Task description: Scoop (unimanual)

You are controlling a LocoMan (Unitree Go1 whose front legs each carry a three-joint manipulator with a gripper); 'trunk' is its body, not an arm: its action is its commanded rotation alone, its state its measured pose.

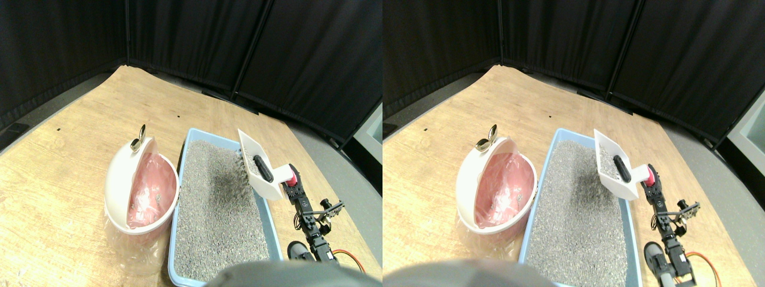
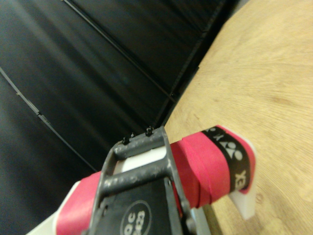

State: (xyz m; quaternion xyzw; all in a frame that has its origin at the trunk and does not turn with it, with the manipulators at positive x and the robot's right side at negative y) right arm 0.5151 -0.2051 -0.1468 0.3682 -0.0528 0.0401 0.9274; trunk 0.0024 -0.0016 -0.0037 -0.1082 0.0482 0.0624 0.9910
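above the right rim of the blue litter tray point(image 1: 179, 173), the white scoop point(image 1: 256, 164) hangs tilted, carrying grey litter and a dark lump point(image 1: 263, 168). the right gripper point(image 1: 291, 181) has its jaws clenched on the scoop's red-wrapped handle point(image 2: 205, 171). left of the tray on the wooden desk point(image 1: 66, 137) sits a white bin point(image 1: 119, 179) with a pink liner.

High forward-down stereo; close claw-mounted wrist view

Slim black jointed manipulator point(image 1: 311, 218) with orange cable point(image 1: 348, 256), dark open-framed tool point(image 1: 292, 186).
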